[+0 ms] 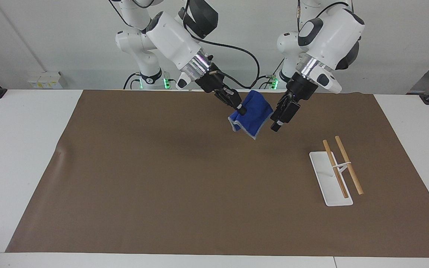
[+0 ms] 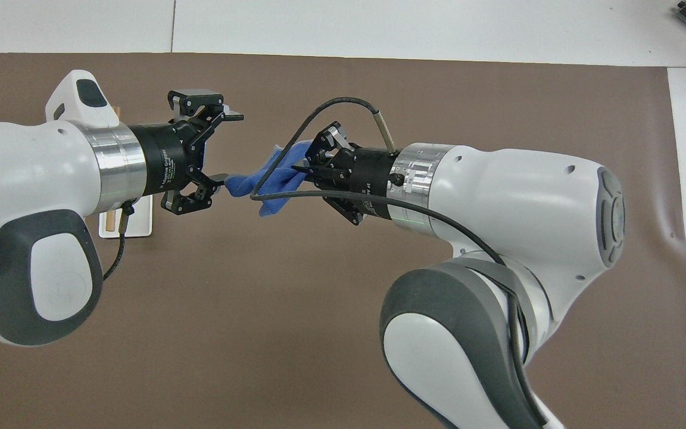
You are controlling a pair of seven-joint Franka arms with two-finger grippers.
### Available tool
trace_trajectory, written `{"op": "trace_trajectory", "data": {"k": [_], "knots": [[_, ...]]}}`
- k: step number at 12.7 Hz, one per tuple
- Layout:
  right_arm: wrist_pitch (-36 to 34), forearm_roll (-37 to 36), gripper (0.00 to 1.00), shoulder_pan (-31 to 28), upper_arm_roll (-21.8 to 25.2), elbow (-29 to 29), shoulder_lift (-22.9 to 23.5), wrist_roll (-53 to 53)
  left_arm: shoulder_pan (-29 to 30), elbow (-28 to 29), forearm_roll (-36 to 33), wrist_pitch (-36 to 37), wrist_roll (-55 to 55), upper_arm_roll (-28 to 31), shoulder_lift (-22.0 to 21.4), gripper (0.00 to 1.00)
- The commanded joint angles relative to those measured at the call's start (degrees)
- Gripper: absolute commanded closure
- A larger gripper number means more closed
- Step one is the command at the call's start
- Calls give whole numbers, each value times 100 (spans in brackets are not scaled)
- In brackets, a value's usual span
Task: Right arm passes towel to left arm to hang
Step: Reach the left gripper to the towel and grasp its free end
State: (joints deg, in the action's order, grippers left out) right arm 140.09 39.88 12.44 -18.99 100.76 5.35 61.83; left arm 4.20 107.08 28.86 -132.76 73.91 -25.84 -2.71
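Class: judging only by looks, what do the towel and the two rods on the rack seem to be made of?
Towel: soft woven or terry cloth, matte blue; it drapes and folds, with a stitched grey edge. Rods: probably bare wood or bamboo; tan, straight, matte.

Facing camera high, looks across table point(image 1: 21, 156) toward robots; overhead looks steeply down, closer; both share mat centre.
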Motion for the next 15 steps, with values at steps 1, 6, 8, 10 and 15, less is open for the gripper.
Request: {"op": "trace_trajectory", "data": {"k": [1,6,8,10,15], "knots": [[-88,73,100,-31,-26,-65,19,-145,186,138,164,259,-34,-88,-195,23],[-96,73,100,-31,-26,-65,19,-145,379,121,164,716,-982,-79,-204,22],[-149,73,100,-31,-26,-65,19,-145,415,77,400,857,-1124,-61,-195,22],[-175,73,100,-31,-26,-65,19,-145,415,-28,418,1068,-1151,-61,-195,22],[-175,73,100,-31,-26,-65,19,-154,397,-38,454,1428,-1142,-175,-292,24]]}}
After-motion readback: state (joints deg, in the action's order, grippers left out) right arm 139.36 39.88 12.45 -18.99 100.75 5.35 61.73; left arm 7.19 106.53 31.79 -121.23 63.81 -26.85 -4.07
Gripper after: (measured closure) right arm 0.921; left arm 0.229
